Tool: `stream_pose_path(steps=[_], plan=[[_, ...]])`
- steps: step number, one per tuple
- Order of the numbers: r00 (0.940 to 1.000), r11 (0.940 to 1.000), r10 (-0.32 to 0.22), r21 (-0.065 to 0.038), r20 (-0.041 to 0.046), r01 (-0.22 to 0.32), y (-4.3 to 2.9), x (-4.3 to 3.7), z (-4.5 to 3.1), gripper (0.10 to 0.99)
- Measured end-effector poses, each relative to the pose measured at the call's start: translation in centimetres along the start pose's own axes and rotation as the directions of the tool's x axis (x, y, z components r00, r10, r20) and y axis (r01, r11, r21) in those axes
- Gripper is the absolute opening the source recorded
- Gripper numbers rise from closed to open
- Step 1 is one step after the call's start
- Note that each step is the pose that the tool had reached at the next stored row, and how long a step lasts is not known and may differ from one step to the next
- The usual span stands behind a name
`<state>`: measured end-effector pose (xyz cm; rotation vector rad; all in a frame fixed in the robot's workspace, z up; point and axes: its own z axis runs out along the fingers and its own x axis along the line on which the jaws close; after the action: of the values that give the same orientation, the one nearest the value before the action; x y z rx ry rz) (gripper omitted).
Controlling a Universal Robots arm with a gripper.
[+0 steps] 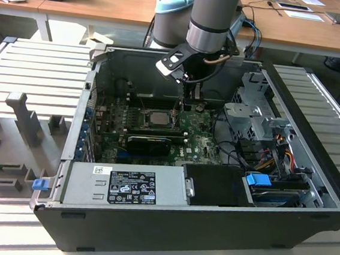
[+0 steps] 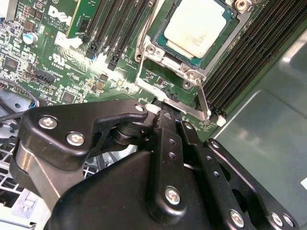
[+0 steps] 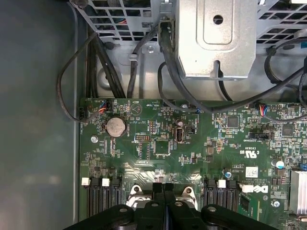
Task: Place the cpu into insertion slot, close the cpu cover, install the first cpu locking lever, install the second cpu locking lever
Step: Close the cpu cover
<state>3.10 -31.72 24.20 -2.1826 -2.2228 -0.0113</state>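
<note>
The cpu (image 2: 199,26) lies flat in its socket on the green motherboard, its pale silver top showing; in the exterior view the cpu (image 1: 157,118) sits mid-case. The cpu cover (image 2: 223,45) lies down around it as a silver frame. A thin wire locking lever (image 2: 203,98) runs along the socket's edge, with its end standing up a little. My gripper (image 2: 165,114) hovers right at this lever, fingers pressed together with nothing visibly clamped. The same gripper (image 3: 163,189) shows its shut black fingers (image 3: 157,190) over the socket's edge, and the gripper (image 1: 184,102) sits just beside the socket.
The open computer case (image 1: 65,153) lies on a ribbed metal table. Black memory slots (image 2: 259,43) flank the socket. A power supply (image 1: 125,186) lines the near wall, and a drive cage (image 1: 259,109) with cables (image 3: 168,62) stands on the exterior view's right.
</note>
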Motion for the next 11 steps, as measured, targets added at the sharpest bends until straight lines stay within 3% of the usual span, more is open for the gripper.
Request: stream_pose_path(steps=[11], plan=[[1.0, 1.0, 0.0, 0.0, 0.0, 0.0, -0.21, 0.0, 0.0, 0.106]])
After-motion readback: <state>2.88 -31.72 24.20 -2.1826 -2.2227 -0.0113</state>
